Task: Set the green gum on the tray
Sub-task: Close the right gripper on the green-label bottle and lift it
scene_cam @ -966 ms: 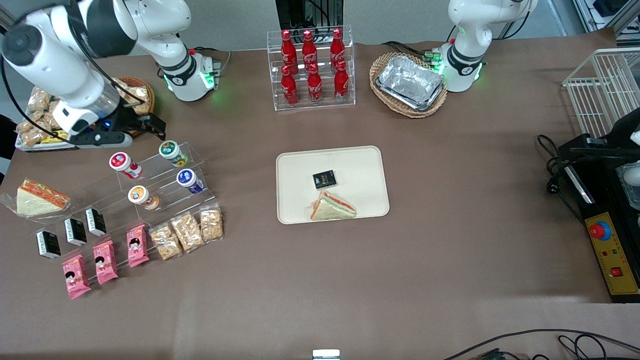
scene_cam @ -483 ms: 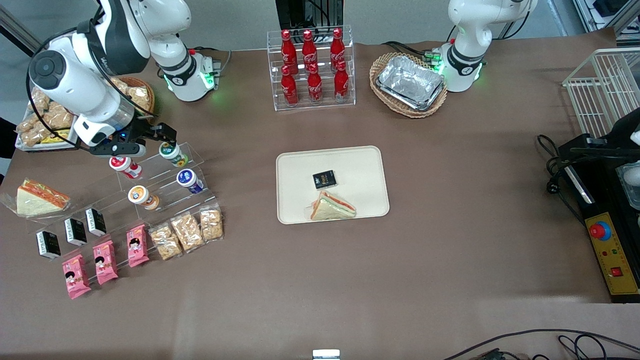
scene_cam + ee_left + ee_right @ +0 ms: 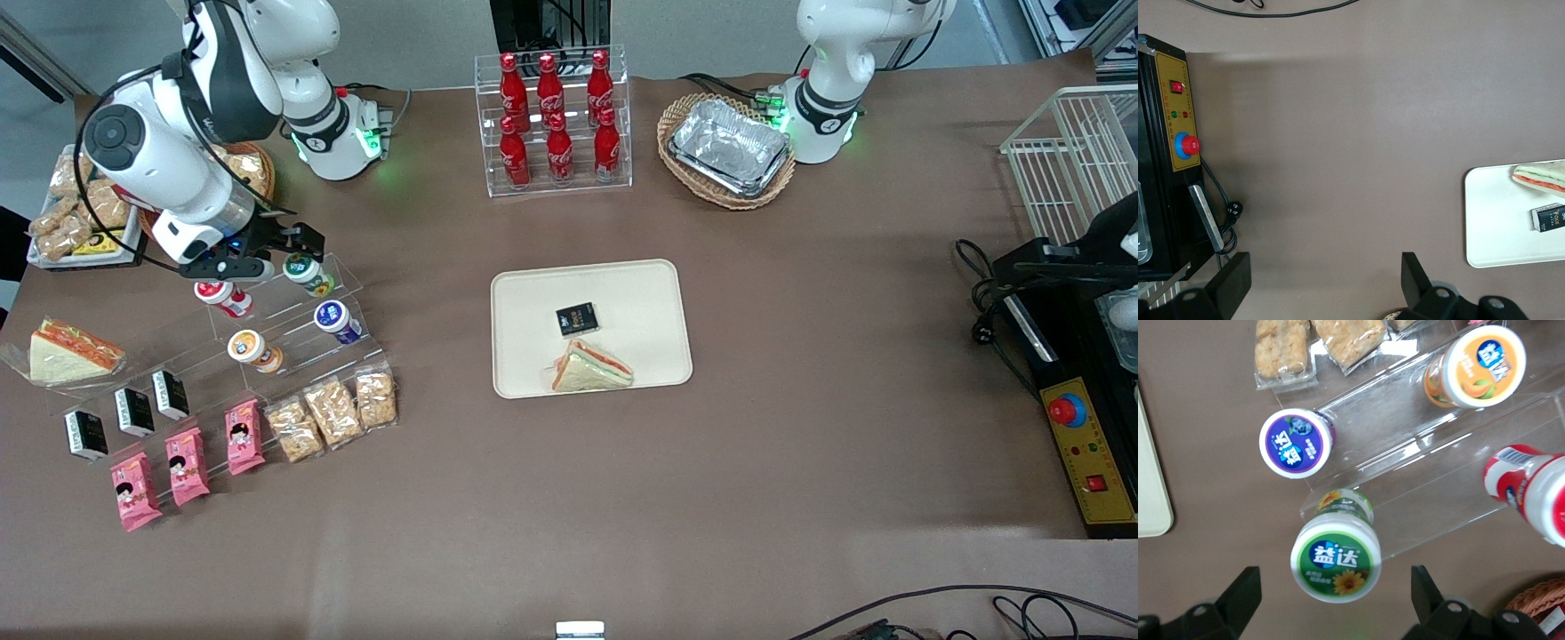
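Green gum (image 3: 301,267) stands upright at upper left, directly under the released pincer (image 3: 267,253), well below its fingers.

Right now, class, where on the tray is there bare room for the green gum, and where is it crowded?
The tray is bare along its rim nearer the working arm. Crowded: black packet and sandwich at its middle. The open gripper hovers by the green gum.
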Controlling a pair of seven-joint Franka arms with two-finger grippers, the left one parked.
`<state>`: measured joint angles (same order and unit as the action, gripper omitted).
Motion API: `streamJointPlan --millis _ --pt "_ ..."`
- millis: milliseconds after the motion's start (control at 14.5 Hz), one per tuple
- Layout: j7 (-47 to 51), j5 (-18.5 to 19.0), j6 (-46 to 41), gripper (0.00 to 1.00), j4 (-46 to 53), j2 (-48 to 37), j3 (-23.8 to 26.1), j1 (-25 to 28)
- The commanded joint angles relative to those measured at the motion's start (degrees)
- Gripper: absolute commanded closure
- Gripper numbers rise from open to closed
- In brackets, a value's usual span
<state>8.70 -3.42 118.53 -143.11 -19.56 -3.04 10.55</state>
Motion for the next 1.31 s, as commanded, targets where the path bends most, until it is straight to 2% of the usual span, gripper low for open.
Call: streamJointPlan --millis 0,345,552,690,828,966,1241 --pt "1.2 -1.4 2.0 0.00 -1.1 0.2 -0.1 1.4" --pt "2.0 -1.4 3.4 0.00 -2.2 0.7 -0.1 1.7" --pt "2.0 -1.4 5.7 0.05 -4.2 0.2 -0.1 1.8" --pt "2.0 -1.4 5.9 0.15 -4.4 0.3 -0.1 1.8" --pt "2.0 -1.4 5.9 0.30 -4.4 0.5 -0.1 1.8" --pt "1.9 -1.4 5.9 0.49 -4.4 0.6 -0.1 1.7" --pt "1.9 -1.3 5.4 0.72 -3.8 0.2 -0.1 1.7"
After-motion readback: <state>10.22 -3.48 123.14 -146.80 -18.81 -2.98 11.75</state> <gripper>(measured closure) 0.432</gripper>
